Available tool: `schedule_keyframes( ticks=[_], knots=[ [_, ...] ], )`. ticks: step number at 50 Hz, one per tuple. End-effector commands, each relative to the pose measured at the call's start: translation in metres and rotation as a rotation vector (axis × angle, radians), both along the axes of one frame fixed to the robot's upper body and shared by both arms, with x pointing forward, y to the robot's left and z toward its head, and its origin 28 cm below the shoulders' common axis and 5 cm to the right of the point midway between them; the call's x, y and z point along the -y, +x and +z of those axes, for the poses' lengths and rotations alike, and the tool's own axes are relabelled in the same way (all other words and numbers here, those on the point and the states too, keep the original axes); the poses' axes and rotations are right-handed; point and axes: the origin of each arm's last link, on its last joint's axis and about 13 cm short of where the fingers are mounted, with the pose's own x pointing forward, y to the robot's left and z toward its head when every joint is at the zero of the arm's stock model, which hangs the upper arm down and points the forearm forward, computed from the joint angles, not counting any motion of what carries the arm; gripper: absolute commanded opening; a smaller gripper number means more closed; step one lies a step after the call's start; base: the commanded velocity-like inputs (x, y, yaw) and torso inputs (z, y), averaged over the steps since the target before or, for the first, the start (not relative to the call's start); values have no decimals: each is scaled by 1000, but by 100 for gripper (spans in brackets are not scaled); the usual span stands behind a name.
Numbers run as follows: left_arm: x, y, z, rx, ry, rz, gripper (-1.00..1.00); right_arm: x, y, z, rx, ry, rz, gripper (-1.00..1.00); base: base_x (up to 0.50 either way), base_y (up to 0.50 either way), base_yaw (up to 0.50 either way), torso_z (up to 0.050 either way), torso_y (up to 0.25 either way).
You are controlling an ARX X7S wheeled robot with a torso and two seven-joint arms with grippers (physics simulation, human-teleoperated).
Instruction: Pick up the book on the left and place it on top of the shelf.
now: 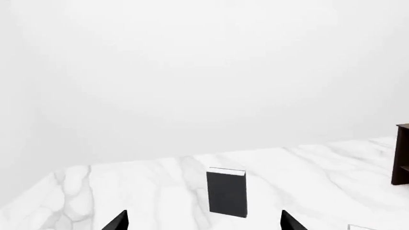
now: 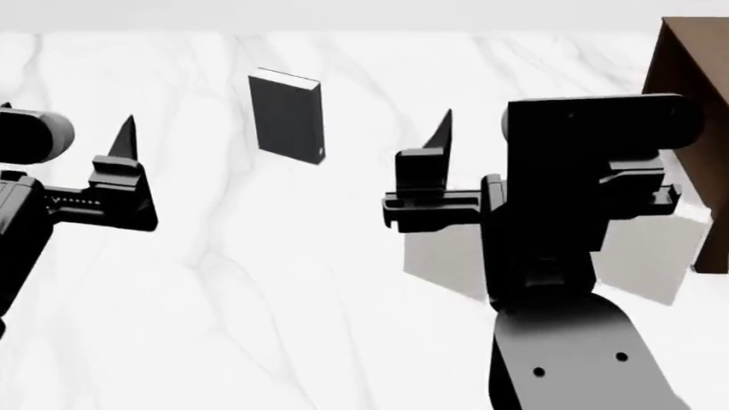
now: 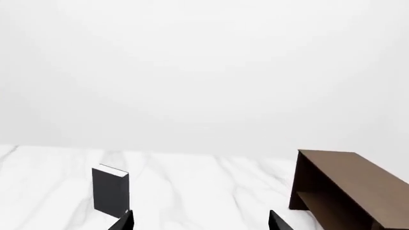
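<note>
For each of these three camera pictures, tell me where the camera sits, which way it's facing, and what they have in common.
Head view: on the robot's head, looking forward and down at the marble table; both arms show, left hand and right hand.
Left wrist view: near the left hand, looking level across the table at the standing book; only its fingertips show.
Right wrist view: near the right hand, facing the shelf; fingertips show.
Shared: the book appears in all three, the shelf too.
</note>
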Motion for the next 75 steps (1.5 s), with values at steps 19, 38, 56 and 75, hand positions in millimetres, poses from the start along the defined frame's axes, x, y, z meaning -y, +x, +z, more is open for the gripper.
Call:
schedule_keyframes(
  ticks=[19, 38, 56, 75],
  knots=[
    [-1, 1, 6, 6, 21, -2, 100, -2, 1, 5, -10, -19, 17, 100, 500, 0, 0, 0, 1],
    [0, -1, 8, 11, 25, -7, 100, -3, 2, 2, -14, -29, 21, 100, 500, 0, 0, 0, 2],
    [0, -1, 8, 10, 28, -8, 100, -4, 2, 0, -18, -42, 26, 100, 500, 0, 0, 0, 2],
    [0, 0, 6, 3, 32, -13, 100, -4, 6, -2, -19, -55, 13, 100, 395, 0, 0, 0, 2]
  ],
)
